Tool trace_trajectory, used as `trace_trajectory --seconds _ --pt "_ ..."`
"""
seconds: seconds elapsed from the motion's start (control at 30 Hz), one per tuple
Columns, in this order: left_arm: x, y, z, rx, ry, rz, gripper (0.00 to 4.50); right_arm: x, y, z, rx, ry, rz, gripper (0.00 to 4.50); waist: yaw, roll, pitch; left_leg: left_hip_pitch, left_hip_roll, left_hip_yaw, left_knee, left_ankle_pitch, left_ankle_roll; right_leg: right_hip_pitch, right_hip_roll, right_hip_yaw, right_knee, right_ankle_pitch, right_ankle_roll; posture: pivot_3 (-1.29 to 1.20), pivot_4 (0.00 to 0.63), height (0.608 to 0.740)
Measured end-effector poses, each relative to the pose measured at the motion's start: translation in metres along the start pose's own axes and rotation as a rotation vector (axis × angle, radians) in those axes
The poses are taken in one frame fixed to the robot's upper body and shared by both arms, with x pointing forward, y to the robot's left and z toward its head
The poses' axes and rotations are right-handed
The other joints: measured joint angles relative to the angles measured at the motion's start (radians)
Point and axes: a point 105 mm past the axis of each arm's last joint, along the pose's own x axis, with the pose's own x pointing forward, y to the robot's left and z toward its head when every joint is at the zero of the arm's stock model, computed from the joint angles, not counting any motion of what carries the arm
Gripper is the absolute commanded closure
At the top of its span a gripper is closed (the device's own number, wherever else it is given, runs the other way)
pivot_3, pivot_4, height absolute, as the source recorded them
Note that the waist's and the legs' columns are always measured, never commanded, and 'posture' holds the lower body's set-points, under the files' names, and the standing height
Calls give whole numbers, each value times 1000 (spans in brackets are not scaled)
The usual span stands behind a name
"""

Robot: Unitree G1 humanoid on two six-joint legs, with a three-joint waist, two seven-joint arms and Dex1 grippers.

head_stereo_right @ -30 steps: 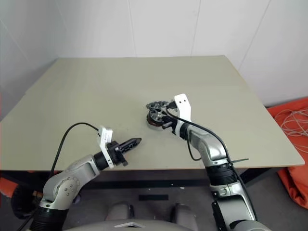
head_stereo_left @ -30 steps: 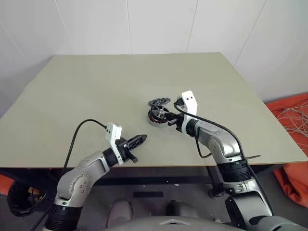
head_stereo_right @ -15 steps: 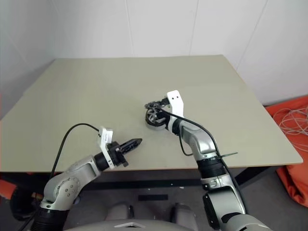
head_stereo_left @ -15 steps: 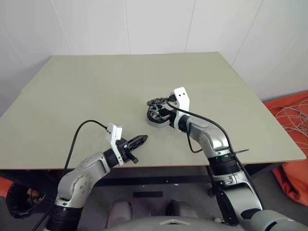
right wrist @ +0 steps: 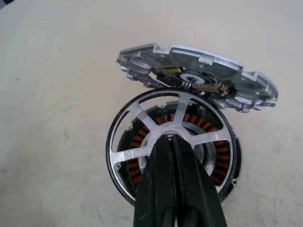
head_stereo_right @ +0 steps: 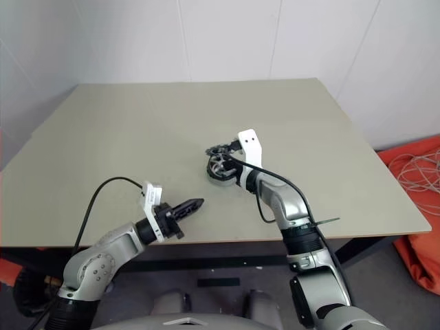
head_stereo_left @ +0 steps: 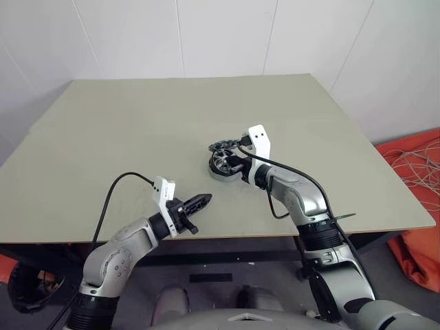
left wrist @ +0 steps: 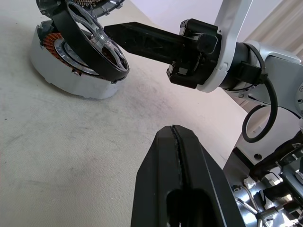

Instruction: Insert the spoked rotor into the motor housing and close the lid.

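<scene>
Right gripper [right wrist: 176, 142] jaws pinched together on the rotor [right wrist: 163, 156], gripping it at a spoke near the hub. The rotor hangs tilted over the housing [left wrist: 64, 71]: in the left wrist view its lower edge sits at the housing mouth and its far edge is raised, so it is not yet seated. Copper windings show through the spokes. The lid [right wrist: 199, 71] lies just behind the housing, one edge propped on or against it; whether it actually touches I cannot tell. All three sit together near the middle of the table [head_stereo_left: 137, 124].

Left gripper [head_stereo_left: 196, 203] jaws closed on nothing, hovering above the near table edge, well apart from the parts.

Risks, as I judge them:
- The rotor goes in cocked and jams on the housing rim, because it is tilted rather than flat over the bore.
- The grip on a thin spoke is slight; the rotor could twist or slip as it is pressed down.
- The housing is not braced by the left gripper, so a sideways push could slide it across the table.
- The lid sits so near that it could be knocked by the rotor's raised edge.

Count: one rotor, one housing, one lid, two grippers.
</scene>
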Motion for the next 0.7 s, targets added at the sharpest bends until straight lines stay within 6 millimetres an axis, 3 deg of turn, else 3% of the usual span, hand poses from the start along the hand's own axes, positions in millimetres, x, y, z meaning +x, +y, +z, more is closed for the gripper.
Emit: trace_trajectory --seconds 0.7 --pt "0 -1 -3 -18 -2 1 4485 2 -8 -5 -59 42 -54 4500 0 0 0 0 0 0 0 0 0 0 0 0 0 0 0 0 0 740"
